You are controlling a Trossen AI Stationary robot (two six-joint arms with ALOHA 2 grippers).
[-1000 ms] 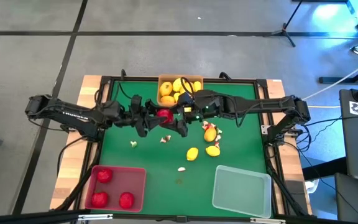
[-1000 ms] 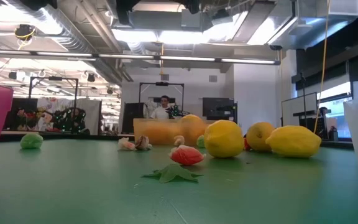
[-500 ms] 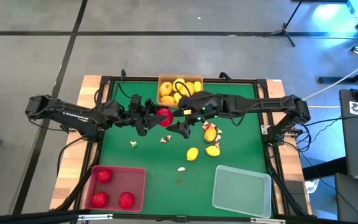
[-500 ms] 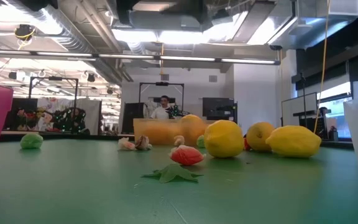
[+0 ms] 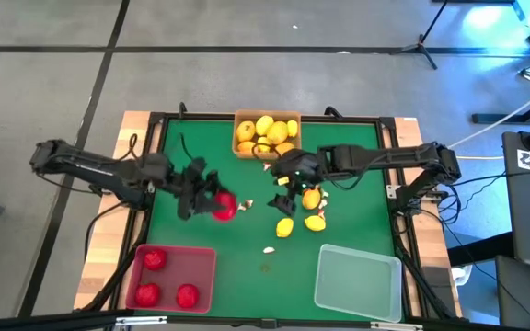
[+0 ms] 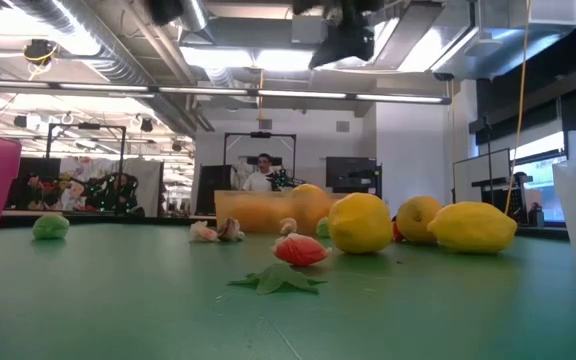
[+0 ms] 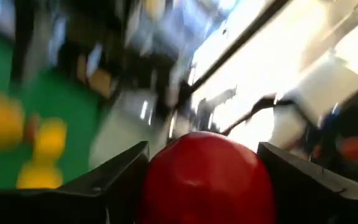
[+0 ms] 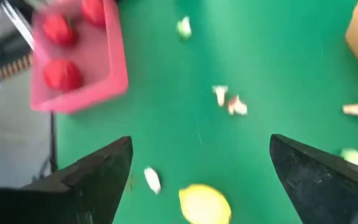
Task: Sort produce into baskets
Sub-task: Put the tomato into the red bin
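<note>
A green table point(image 5: 247, 257) seen from above holds three shallow baskets. The orange-tan basket point(image 5: 243, 118) sits at the middle of the far edge and is heaped with yellow fruits point(image 5: 265, 127). The red basket point(image 5: 206, 280) sits at the near left corner and holds three red round fruits: one point(image 5: 155, 259) at its far side and two, point(image 5: 146, 294) and point(image 5: 187, 295), along its near side. The clear whitish basket point(image 5: 357, 280) sits at the near right corner, and nothing can be seen inside it.

The left gripper point(image 5: 212, 202) hangs over the middle-left of the table, between the orange-tan basket and the red basket, and apart from both. Its fingers pinch a red round fruit point(image 5: 223, 207); in the left wrist view that fruit point(image 7: 207, 177) fills the gap between the two dark fingers point(image 7: 114, 180).

The right gripper point(image 5: 281, 188) hangs over the middle of the table, just near of the orange-tan basket. Its fingers are spread wide and hold nothing; the right wrist view shows bare green table between them, with a yellow fruit point(image 8: 205, 203) lying below.

Loose produce lies on the table around the right gripper: an orange-and-red piece point(image 5: 311, 197), two yellow oval fruits, point(image 5: 284, 227) and point(image 5: 316, 222), and a small whitish bit point(image 5: 269, 248) nearer the front edge.
</note>
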